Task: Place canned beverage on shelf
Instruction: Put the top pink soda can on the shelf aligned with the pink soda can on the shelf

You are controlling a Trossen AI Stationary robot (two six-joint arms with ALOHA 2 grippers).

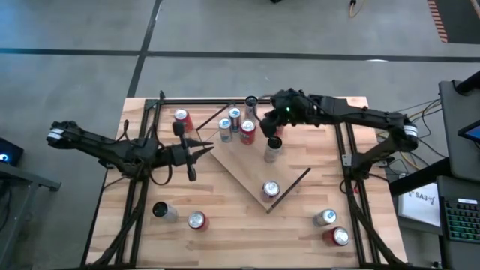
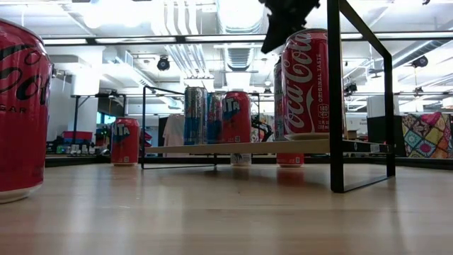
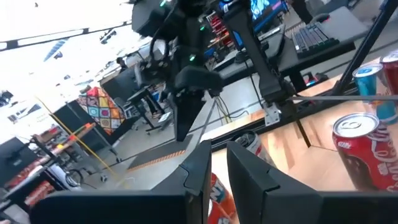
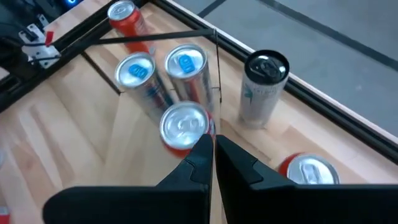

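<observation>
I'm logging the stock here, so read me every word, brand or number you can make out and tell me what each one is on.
"Coca-Cola" with "ORIGINAL TASTE" beneath: on the red can on the shelf, low view.
"...Co..." in black script and "...AR" below it: on the big red can at the picture's left edge, cut off.
Labels on the blue-and-silver cans and the other red cans: too blurred to read.
Paper beside the keyboard: print too small.
</observation>
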